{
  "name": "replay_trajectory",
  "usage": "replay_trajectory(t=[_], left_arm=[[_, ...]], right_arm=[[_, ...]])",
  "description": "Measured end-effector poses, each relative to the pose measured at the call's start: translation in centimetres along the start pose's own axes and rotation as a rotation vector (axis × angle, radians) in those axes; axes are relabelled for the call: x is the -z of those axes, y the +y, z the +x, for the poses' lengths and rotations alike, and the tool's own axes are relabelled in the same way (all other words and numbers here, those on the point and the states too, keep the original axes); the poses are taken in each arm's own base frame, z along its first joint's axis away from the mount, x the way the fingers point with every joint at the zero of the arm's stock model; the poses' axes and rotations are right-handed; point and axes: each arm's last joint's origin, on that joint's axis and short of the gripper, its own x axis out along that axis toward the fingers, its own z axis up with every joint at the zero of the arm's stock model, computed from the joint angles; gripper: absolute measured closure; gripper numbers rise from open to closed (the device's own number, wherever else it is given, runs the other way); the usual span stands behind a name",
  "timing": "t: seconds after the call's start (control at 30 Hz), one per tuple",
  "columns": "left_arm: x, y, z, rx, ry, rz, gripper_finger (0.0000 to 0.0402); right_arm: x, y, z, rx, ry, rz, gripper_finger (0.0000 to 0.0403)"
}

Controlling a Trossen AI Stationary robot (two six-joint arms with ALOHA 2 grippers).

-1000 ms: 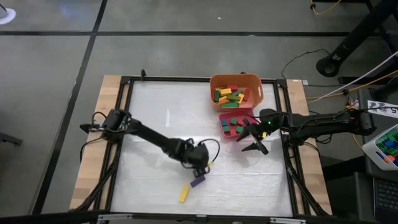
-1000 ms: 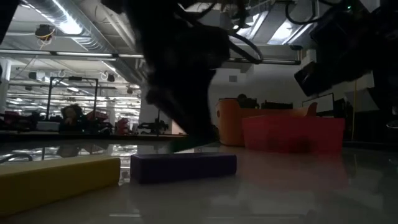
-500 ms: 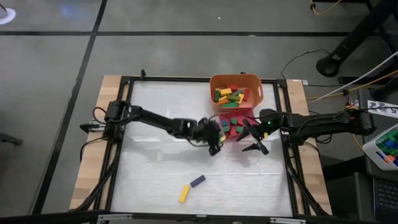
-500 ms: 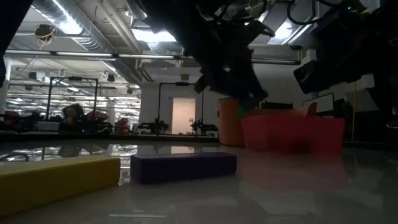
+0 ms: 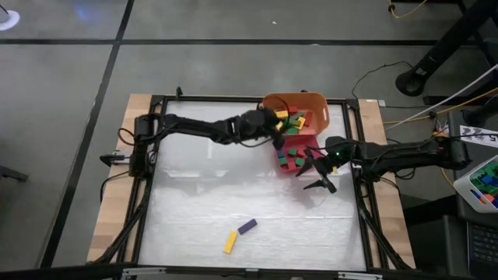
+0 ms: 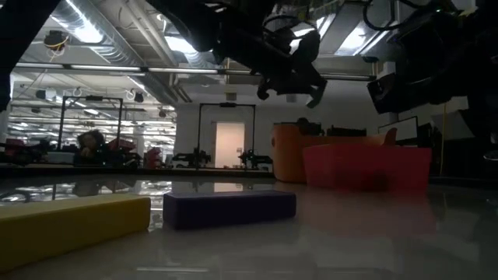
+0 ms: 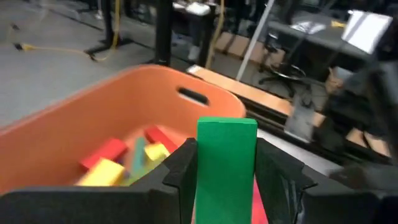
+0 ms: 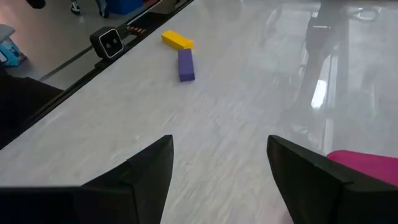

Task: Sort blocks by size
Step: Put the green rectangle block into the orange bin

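Left gripper [image 7: 226, 171] pinches a green bar [image 7: 226, 163] over the orange bin [image 5: 315, 103]. Right gripper [image 5: 317, 173], fingers spread, waits beside the tray [image 5: 283, 162].

Grey floor [image 5: 233, 62] marked with dark lines surrounds the table [image 5: 109, 225]. Beyond: exposed ceiling ducts [image 6: 117, 47], strip lights [image 6: 85, 31], a lit doorway [image 6: 227, 144].

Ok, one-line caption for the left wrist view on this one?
Left gripper holds a green block upright over the orange bin, which already holds red and yellow blocks.
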Motion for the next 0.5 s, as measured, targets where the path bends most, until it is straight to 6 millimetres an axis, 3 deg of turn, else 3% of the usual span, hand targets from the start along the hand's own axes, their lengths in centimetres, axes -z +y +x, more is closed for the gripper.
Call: replay_trajectory(t=[0.23,0.5], left_arm=[[-0.6,2.9,0.6,-0.066,-0.002,-0.007,0.0269],[-1.0,4.9,0.9,-0.108,-0.010,-0.022,0.0195]], right_arm=[[2.6,0.9,-0.3,0.020,-0.091,0.000,0.0146],[3.4,1.4,-0.8,0.038,-0.249,0.012,0.0146]])
